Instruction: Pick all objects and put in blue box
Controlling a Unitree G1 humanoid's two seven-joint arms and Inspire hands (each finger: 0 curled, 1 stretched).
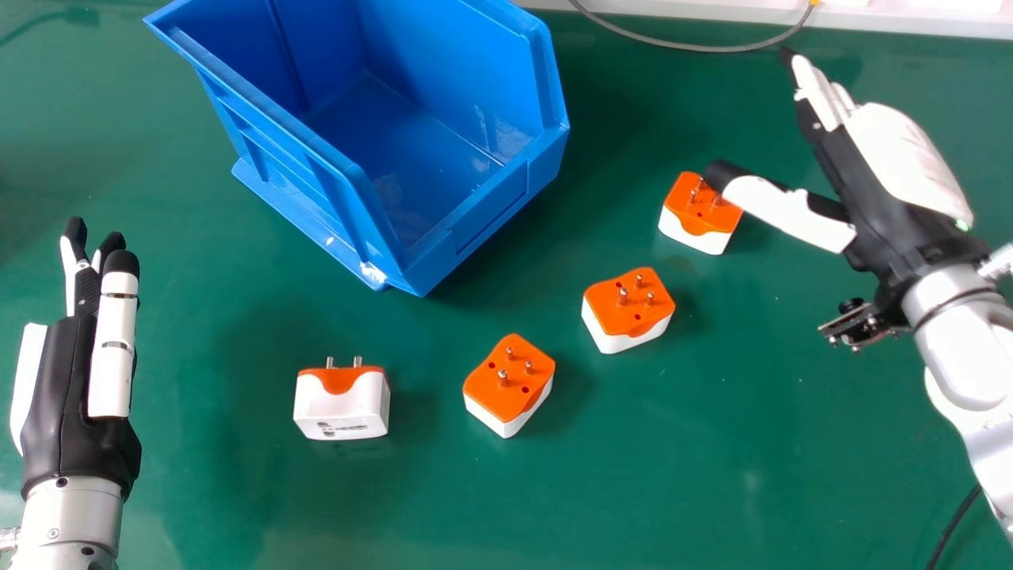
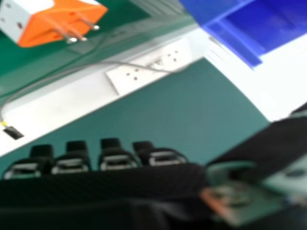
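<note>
Here's the green table [image 1: 712, 451] spreading wide, a white strip [image 1: 910, 24] bordering its far edge. The big blue box [image 1: 483, 226] sits toward that edge, left of middle, its low front wall angled near and right, the tall left wall standing between its inside and the left hand [image 1: 63, 396].

And the right hand [image 1: 866, 190]! It slants in from the table's right edge, fingers straight toward the far edge, thumb swung wide to the left, nothing held. Over by the left edge, the left hand also points far, fingers straight, grasping nothing. There's open table between it and the plugs.

Now the plugs, four of them: the leftmost plug [image 1: 340, 408] on its side, pins toward the far edge; then a second plug [image 1: 506, 384], a third plug [image 1: 629, 305] and the farthest plug [image 1: 692, 218], all pins up, stepping toward the far right corner. The thumb tip overlaps the farthest; contact, can't tell. A thin grey cable [image 1: 716, 49] loops beside the far edge.
</note>
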